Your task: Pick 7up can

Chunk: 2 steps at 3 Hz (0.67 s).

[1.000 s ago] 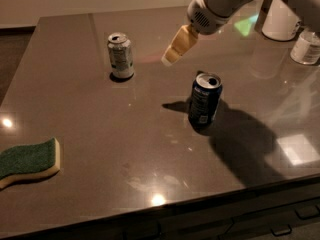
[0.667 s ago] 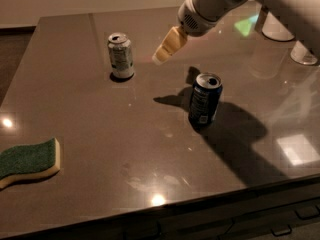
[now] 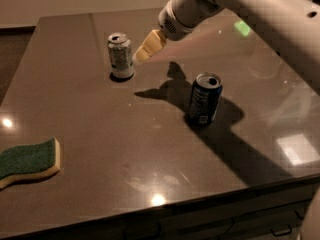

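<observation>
My gripper (image 3: pixel 149 46), its opening not discernible, had swung away from the dark blue can (image 3: pixel 204 98) to just beside the upright 7up can (image 3: pixel 121 56) on the table (image 3: pixel 100 134), nearing a grasp.

The tabletop (image 3: pixel 95 129) is a dark brown slab, smooth and glossy, throwing back bright light spots at the left edge and bottom centre and a pale square patch at lower right. The 7up can (image 3: pixel 121 56), upper left of centre, is thin metal with a satiny silvery-white wall and a brighter bare metal top. The dark blue can (image 3: pixel 204 99), right of centre, is glossy painted metal with a shiny rim. The sponge (image 3: pixel 27 161) at lower left has a rough matt green face over porous cream foam. My end effector (image 3: pixel 147 46), just right of the 7up can in the upper middle of the frame, shows a matt cream, rubbery-looking tip. My arm (image 3: pixel 240 9) above it is smooth white plastic with a slight sheen.
</observation>
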Tool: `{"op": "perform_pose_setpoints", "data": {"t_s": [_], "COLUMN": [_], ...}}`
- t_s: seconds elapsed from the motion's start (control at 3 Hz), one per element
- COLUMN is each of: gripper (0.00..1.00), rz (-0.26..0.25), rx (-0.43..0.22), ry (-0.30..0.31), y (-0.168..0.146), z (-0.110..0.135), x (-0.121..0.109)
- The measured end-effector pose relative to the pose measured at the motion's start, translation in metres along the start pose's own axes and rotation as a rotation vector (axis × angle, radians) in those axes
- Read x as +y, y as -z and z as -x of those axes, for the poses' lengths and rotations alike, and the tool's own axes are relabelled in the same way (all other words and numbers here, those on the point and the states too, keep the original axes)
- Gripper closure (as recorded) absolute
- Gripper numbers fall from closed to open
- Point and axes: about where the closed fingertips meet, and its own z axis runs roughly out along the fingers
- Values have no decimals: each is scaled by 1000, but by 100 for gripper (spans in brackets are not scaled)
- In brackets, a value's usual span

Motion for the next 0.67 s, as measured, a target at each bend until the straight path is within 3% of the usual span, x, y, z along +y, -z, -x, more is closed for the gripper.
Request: {"op": "perform_pose_setpoints", "data": {"t_s": [0.67], "gripper": [0], "rz": [47], "rx": [-69], "ry": [4], "y": [-33], "z": [30], "x": [15]}}
